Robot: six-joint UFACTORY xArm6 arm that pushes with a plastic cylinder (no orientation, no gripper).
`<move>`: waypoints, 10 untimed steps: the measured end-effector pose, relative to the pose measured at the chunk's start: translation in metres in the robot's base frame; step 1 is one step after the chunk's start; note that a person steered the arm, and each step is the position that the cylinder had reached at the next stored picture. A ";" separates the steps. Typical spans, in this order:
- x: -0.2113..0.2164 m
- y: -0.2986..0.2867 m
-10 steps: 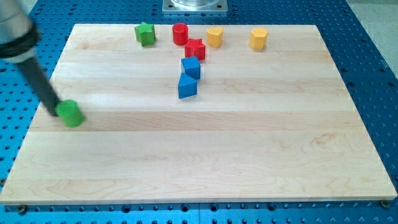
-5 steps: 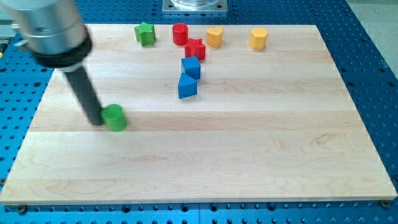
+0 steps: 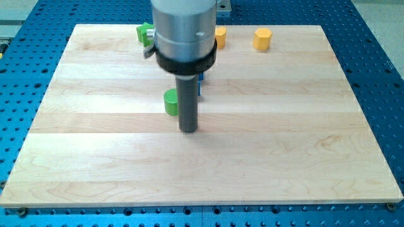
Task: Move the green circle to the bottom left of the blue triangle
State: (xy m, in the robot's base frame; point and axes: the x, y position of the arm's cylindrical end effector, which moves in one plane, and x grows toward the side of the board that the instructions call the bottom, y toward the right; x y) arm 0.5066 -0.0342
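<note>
The green circle sits on the wooden board, left of centre. My tip rests on the board just right of it and slightly toward the view's bottom, the rod touching or nearly touching the circle's right side. The blue triangle is almost wholly hidden behind the rod; only a blue sliver shows at the rod's right edge. The arm's grey body covers the blocks near the view's top centre.
A green star-like block peeks out left of the arm at the view's top. A yellow block and a yellow hexagon sit at the top right. The red blocks and most of the blue cube are hidden.
The green circle has been pushed to the right and slightly up, from the board's left side to near the blue blocks. My tip moved right with it and now stands on the circle's right.
</note>
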 end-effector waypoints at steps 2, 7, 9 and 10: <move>-0.040 -0.072; 0.022 -0.027; -0.054 0.105; -0.051 0.080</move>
State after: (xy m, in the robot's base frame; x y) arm 0.4551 0.0460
